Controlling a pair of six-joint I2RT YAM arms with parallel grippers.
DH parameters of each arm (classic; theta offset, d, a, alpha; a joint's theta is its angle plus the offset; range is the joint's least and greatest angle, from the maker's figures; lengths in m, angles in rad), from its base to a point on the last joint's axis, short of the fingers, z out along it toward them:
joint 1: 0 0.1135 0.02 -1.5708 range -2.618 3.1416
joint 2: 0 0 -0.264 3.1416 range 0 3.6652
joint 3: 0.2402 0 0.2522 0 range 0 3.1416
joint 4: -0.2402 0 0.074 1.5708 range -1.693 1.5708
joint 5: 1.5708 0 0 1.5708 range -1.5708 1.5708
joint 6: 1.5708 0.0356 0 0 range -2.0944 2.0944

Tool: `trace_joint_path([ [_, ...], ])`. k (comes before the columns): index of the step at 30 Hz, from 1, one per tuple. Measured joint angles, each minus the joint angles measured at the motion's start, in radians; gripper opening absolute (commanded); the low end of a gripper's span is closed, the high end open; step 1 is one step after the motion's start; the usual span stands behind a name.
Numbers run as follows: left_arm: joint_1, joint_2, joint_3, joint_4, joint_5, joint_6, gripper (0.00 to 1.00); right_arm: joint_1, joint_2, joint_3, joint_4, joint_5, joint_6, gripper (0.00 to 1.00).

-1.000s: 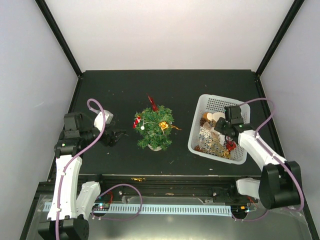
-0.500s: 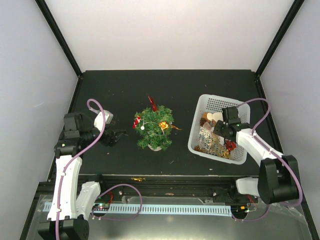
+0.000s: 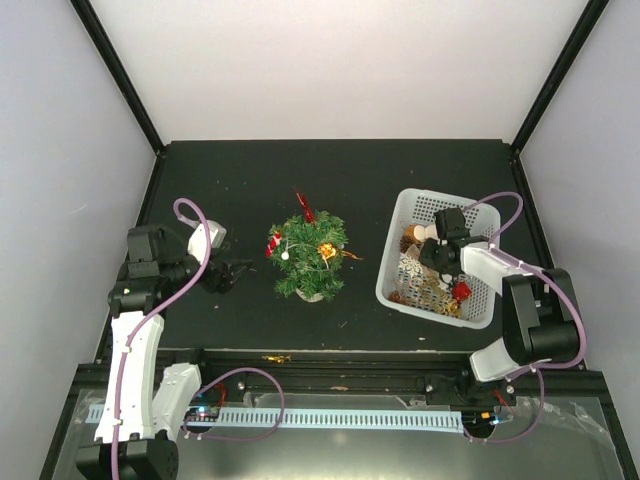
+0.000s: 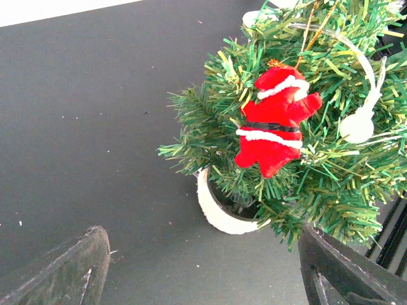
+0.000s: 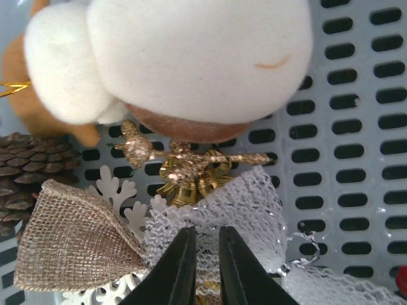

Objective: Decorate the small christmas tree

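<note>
The left end effector [image 3: 237, 272] is held well above the near left of the matte black desk [image 3: 250, 180]. Its dark fingers are spread wide with nothing between them, and it points at the small christmas tree [image 3: 310, 260] from just beside it without touching.

The tree stands upright near the middle of the desk, well apart from the basket. Its branches are bushy, stiff green needles, paler at the tips, rising from a small round white base [image 4: 219, 213]. A red felt Santa [image 4: 275, 121] with fuzzy white trim and a black belt hangs on the side facing the left arm. Beside it runs a white string with a smooth white bead [image 4: 356, 127]. From above, a gold bow [image 3: 327, 250] shows on the tree's right and a red piece [image 3: 305, 208] sticks out at the top.

To the right, the white plastic basket [image 3: 425, 205] — its walls pierced with rows of rounded slots — holds a heap of ornaments. The right end effector [image 5: 203, 254] reaches down into it. Its black fingers stand only a narrow slit apart, tips against white lace [image 5: 241, 203]; whether they pinch it I cannot tell. Beyond lie a coarse burlap bow [image 5: 70, 248], a gold glitter piece [image 5: 184, 165], a scaly pine cone [image 5: 25, 165] and a soft white plush figure [image 5: 191, 57].
</note>
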Motion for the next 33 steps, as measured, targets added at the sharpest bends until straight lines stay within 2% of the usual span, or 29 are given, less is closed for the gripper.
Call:
trace_joint_path([
  [2,0.000,0.000,0.000,0.000,0.000,0.000,0.82,0.000,0.001,0.000,0.006,-0.004,-0.009,0.01],
  [11,0.000,0.000,0.000,0.000,0.000,0.000,0.82,0.000,-0.034,0.000,0.010,-0.001,-0.010,0.01],
  [12,0.000,0.000,0.000,0.000,0.000,0.000,0.82,0.000,-0.058,0.000,0.005,0.000,-0.011,0.04],
  [13,0.000,0.000,0.000,0.000,0.000,0.000,0.82,0.000,-0.079,0.000,0.002,0.002,-0.012,0.15],
  [15,0.000,0.000,0.000,0.000,0.000,0.000,0.82,0.000,-0.106,0.005,-0.005,0.001,-0.013,0.45],
  [16,0.000,-0.001,0.000,0.000,0.000,0.000,0.82,0.000,-0.105,0.011,-0.010,0.001,-0.018,0.55],
  [17,0.000,-0.003,0.000,0.000,0.000,0.000,0.82,0.000,-0.098,0.016,-0.011,0.001,-0.019,0.58],
  [20,0.000,-0.007,0.000,0.000,0.000,0.000,0.82,0.000,-0.060,0.018,-0.014,-0.003,-0.023,0.59],
  [22,0.000,-0.009,0.000,0.000,0.000,0.000,0.82,0.000,-0.032,0.017,-0.016,-0.004,-0.023,0.58],
  [26,0.000,-0.011,0.000,0.000,0.000,0.000,0.82,0.000,0.013,0.016,-0.013,-0.008,-0.021,0.46],
  [31,0.000,-0.011,0.000,0.000,0.000,0.000,0.82,0.000,0.029,0.016,-0.002,-0.010,-0.017,0.18],
  [33,0.000,-0.011,0.000,0.000,0.000,0.000,0.82,0.000,0.029,0.015,-0.001,-0.009,-0.017,0.10],
])
